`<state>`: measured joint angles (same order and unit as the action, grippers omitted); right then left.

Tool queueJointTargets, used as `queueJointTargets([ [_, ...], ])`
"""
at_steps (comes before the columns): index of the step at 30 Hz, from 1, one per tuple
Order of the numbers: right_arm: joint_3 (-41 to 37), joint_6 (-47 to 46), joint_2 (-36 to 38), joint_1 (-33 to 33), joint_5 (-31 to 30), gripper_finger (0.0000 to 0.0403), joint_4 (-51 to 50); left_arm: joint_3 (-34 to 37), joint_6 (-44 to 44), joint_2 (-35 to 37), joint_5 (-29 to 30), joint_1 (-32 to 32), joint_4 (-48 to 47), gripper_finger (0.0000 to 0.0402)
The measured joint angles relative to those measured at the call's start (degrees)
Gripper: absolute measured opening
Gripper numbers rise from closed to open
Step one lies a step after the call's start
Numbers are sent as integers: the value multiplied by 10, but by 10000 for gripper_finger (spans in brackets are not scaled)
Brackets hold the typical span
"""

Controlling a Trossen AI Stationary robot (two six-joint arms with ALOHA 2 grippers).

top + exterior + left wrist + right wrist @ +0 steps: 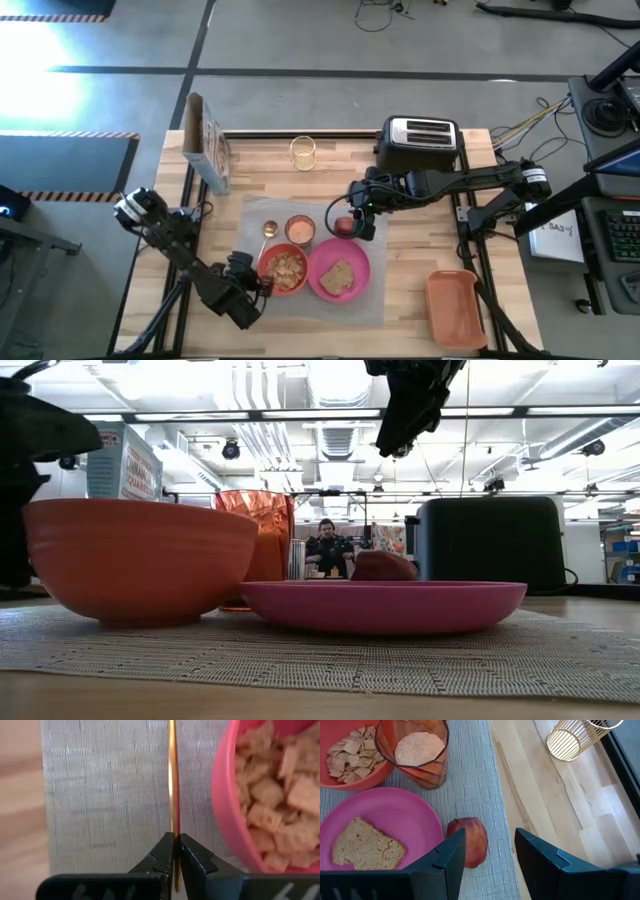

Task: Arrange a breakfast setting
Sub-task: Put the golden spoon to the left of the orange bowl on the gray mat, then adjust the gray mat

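On the grey mat (262, 215) stand a pink plate (355, 258) with a toast slice (338, 277), a red-orange bowl (285, 268) of cereal and a clear orange-tinted cup (300, 230). A red apple (470, 840) lies on the mat beside the plate. My right gripper (490, 855) hangs open above the apple without touching it. My left gripper (173, 847) is at the bowl's left side, shut on the gold spoon (173, 780). The spoon's bowl end (270, 229) shows left of the cup. My left gripper pinches the spoon's thin handle (173, 827) between its two fingertips (162, 852). The fingers slant steeply down from the table's near left and lie along the handle. The spoon runs away from the fingers over the mat beside the bowl. Whether its far end touches the mat I cannot tell.
A black-and-chrome toaster (420, 140) stands at the far edge behind my right arm. A cereal box (207, 140) stands at the far left, a pale yellow ribbed glass (303, 152) between them. An orange tray (455, 307) lies at the near right.
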<state>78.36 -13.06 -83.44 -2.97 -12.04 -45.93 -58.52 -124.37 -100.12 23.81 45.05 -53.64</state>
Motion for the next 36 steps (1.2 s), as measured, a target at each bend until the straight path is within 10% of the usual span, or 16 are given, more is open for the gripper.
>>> queueJointTargets([
  [25, 0, 0, 0, 0, 0, 160, 0, -81, -77, -52, -25, 20, -135, 126],
  [36, 0, 0, 0, 0, 0, 160, 0, -47, -38, -56, -44, 24, -117, 59],
])
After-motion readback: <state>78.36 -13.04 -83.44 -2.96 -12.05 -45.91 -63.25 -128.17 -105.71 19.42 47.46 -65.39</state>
